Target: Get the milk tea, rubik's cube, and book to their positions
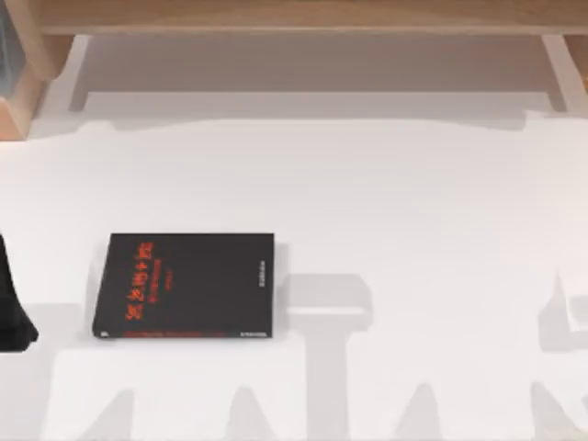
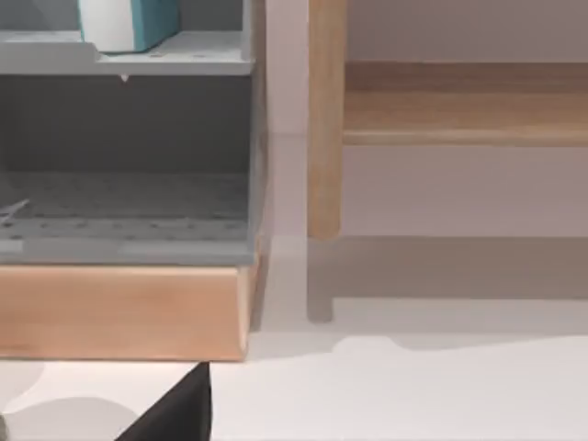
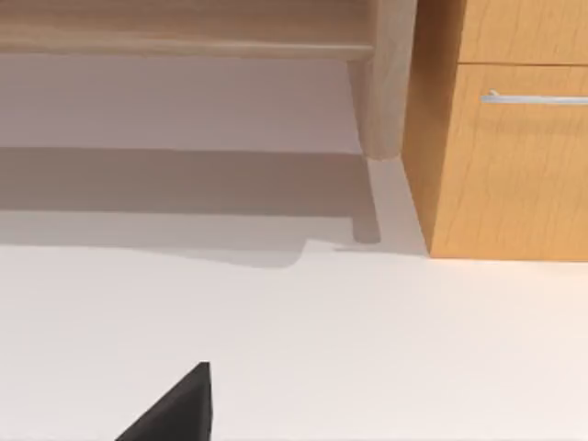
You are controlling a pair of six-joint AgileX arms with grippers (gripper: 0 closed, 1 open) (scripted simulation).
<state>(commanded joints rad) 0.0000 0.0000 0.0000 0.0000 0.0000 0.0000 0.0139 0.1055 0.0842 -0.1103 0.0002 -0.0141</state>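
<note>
Up on the grey shelf in the left wrist view stands a white and cyan box, above an open grey compartment. Down on the white counter a thin black book with red lettering lies flat, left of centre. Whether the left pincer, at the counter's left edge, is open I cannot tell.

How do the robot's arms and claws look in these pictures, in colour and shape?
Little of them shows. At the top view's left edge, the left arm is a plain black, rounded bulk with no visible markings or cables. Each wrist view shows a matte black, pointed wedge at its lower edge: part of the left claw and of the right claw. No labels or wires are visible.
</note>
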